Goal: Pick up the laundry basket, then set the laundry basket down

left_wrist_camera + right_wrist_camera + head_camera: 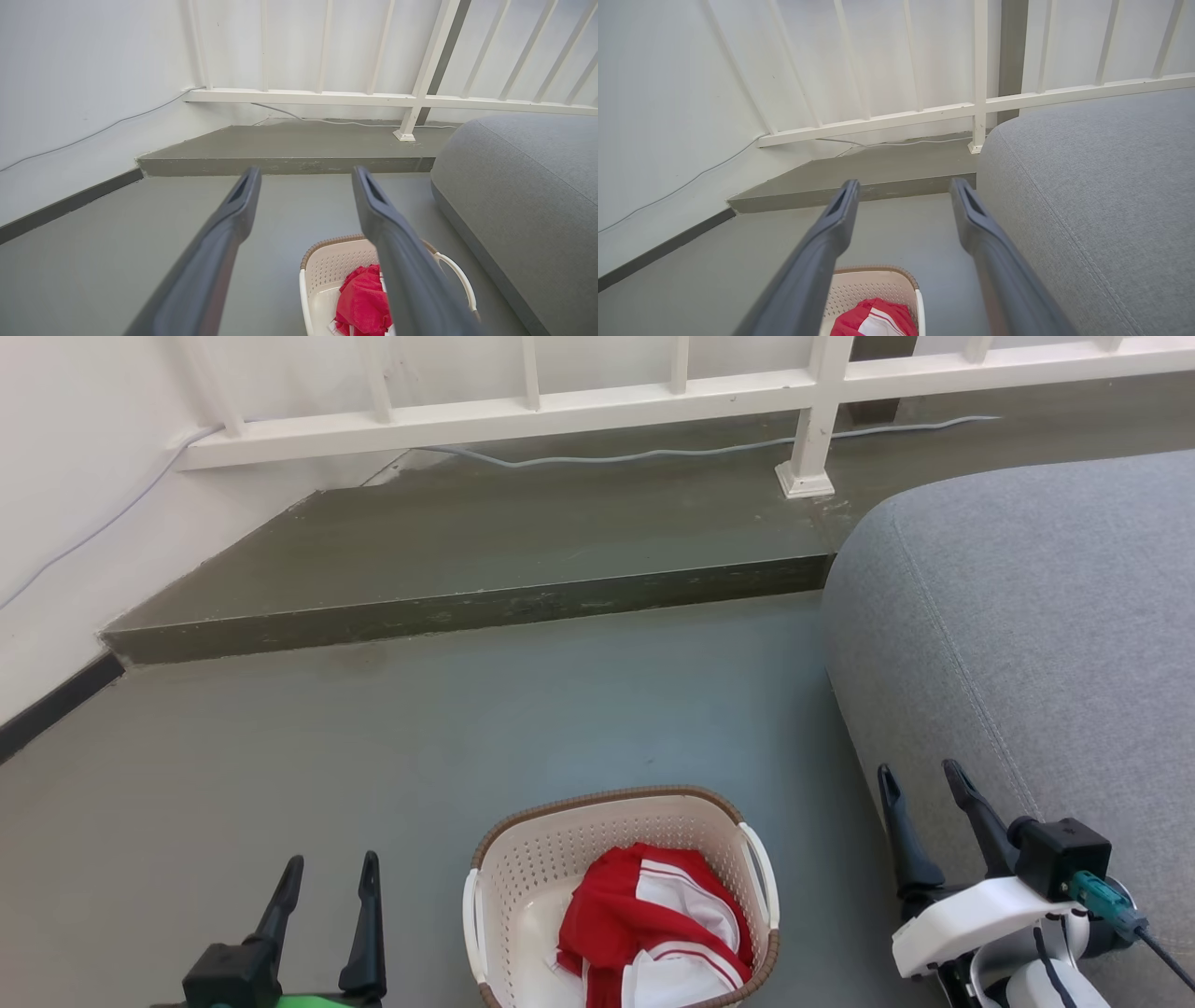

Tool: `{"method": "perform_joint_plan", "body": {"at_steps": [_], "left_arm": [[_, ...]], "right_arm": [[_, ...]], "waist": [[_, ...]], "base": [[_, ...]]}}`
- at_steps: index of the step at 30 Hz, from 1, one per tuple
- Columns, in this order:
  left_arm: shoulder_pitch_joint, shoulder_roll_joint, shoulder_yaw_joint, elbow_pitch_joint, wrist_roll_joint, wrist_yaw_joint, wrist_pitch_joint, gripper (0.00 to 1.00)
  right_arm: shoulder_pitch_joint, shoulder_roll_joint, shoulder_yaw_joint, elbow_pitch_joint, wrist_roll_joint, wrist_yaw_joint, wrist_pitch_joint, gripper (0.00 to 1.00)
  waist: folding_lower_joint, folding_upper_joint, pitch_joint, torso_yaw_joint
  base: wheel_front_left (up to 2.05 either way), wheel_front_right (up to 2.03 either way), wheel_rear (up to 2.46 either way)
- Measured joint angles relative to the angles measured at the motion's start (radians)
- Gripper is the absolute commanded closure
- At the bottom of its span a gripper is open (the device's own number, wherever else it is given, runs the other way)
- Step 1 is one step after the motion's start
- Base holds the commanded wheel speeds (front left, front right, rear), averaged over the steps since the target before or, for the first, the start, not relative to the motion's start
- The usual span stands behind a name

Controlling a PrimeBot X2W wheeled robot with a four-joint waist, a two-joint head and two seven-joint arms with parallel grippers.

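While the laundry basket (551,859) sits upright on the grey floor (373,737), I see it lying between my two grippers, touched by neither. Its brown rim faces up, a white loop handle (766,877) shows on each side, and a red and white garment (653,915) is bundled inside.

The left gripper (333,859) hangs off the basket's left flank with its fingers spread apart and nothing between them. In the left wrist view the basket lies low and to the right, partly behind the right-hand finger.

The right gripper (917,768) is on the opposite flank, fingers likewise parted and empty, with their tips reaching further ahead than the basket's far rim. In the right wrist view the basket sits low, partly behind the left-hand finger.

Close on the outer side of the right fingers is a grey upholstered sofa (1027,616). Ahead of both pairs of fingertips the floor runs to a low step (467,541). A white railing (560,406) stands on it, and a pale cable (653,453) trails along the railing's foot.
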Motion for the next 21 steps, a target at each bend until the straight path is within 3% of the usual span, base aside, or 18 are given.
{"method": "perform_joint_plan", "body": {"at_steps": [21], "left_arm": [[0.032, -0.026, 0.012, -0.012, 0.047, 0.0, 0.001, 0.0]], "right_arm": [[0.028, -0.012, 0.001, -0.03, -0.035, -0.031, 0.005, 0.0]], "waist": [[0.0001, 0.0, 0.001, 0.001]], "base": [[0.0, 0.0, 0.0]]}}
